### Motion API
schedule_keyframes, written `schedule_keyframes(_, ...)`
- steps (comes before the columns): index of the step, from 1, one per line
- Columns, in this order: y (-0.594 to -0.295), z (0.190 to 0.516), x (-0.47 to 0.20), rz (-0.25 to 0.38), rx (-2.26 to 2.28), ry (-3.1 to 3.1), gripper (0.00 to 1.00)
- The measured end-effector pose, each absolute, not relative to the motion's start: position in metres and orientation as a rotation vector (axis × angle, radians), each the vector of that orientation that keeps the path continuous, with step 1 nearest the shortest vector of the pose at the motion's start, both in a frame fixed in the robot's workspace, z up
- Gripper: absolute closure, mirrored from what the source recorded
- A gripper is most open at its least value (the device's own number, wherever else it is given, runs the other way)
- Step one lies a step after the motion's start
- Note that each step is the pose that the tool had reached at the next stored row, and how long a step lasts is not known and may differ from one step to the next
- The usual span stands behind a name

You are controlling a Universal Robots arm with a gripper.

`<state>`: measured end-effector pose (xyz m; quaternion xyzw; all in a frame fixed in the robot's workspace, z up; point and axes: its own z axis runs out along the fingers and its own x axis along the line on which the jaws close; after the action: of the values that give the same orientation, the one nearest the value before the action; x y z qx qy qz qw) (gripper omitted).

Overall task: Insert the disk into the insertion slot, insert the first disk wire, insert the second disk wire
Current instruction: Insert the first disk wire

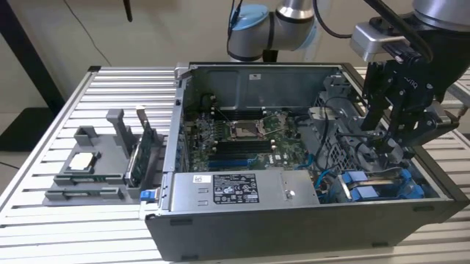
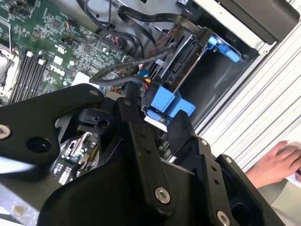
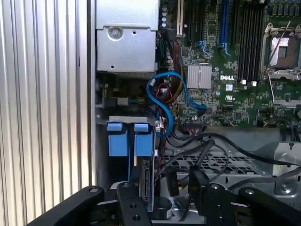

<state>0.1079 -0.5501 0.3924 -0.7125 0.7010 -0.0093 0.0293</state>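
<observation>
The disk stands edge-on in the drive bay at the case's near corner on the exterior view's right. Its blue carrier tabs face outward, and the blue carrier lies low in that bay. My gripper hangs just above the bay. It looks open, its black fingers straddling the disk's edge and some black wires with connectors. Nothing looks clamped. More loose black wires arch over the bay.
The open computer case lies on a slatted aluminium table. Inside are the motherboard, a power supply and a blue data cable. A grey parts fixture stands at the exterior view's left. A person's hand rests outside the case.
</observation>
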Motion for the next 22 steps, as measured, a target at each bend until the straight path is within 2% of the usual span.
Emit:
schedule_keyframes(5, -0.5499, 0.3894, 0.1079, -0.038, -2.191, 2.142, 0.47)
schedule_keyframes(7, -0.5498, 0.3878, 0.1079, -0.035, -2.185, 2.134, 0.56)
schedule_keyframes(8, -0.5499, 0.3872, 0.1079, -0.034, -2.182, 2.13, 0.56)
schedule_keyframes(9, -0.5498, 0.3867, 0.108, -0.032, -2.18, 2.128, 0.63)
schedule_keyframes(13, -0.5499, 0.3865, 0.1079, -0.031, -2.179, 2.127, 0.65)
schedule_keyframes(14, -0.5499, 0.3865, 0.1079, -0.031, -2.179, 2.127, 0.72)
schedule_keyframes(22, -0.5501, 0.3865, 0.1079, -0.031, -2.178, 2.127, 0.74)
